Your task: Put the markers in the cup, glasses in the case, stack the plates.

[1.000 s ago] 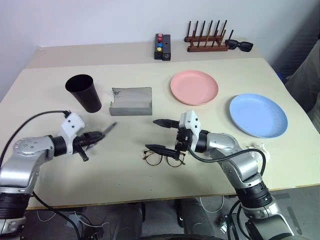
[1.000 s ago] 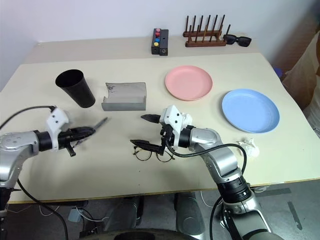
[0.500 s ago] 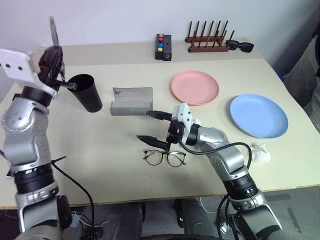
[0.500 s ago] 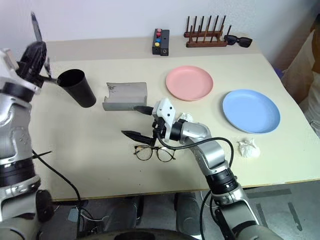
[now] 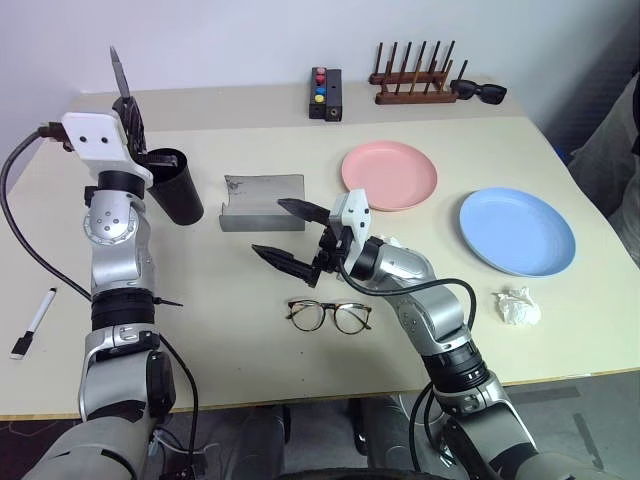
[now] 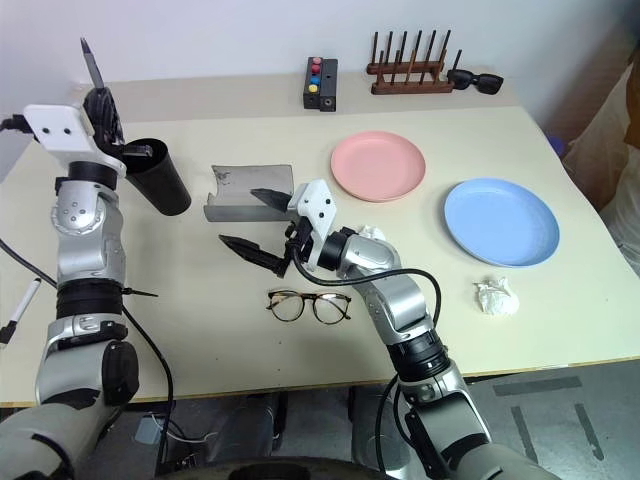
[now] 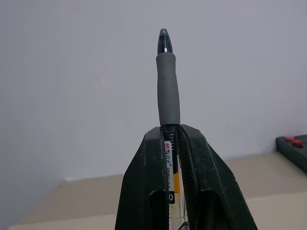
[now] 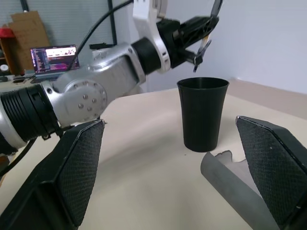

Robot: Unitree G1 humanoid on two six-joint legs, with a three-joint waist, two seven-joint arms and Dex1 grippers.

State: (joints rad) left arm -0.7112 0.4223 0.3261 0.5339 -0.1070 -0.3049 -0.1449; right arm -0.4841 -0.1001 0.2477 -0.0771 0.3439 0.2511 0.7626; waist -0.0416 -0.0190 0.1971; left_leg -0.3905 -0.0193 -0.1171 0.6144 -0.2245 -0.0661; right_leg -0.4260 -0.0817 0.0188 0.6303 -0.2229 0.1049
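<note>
Silver-grey jointed arms (image 5: 112, 250) with white wrist blocks, black cables and 2 black-fingered grippers (image 5: 288, 232).

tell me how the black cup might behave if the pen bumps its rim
The black cup is tall, tapers to a narrow base and looks empty, so it would probably tip or slide. Its thin plastic wall suggests it is light.

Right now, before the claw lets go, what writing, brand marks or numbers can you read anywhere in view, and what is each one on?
"M&G": white label on the pen barrel, clamped in the left claw.
"0": lower on the same label; the rest is hidden by the fingers.
Laptop screen behind the table: lines of text, too small to read.
Button box, black cup, grey case: no writing visible.
</note>
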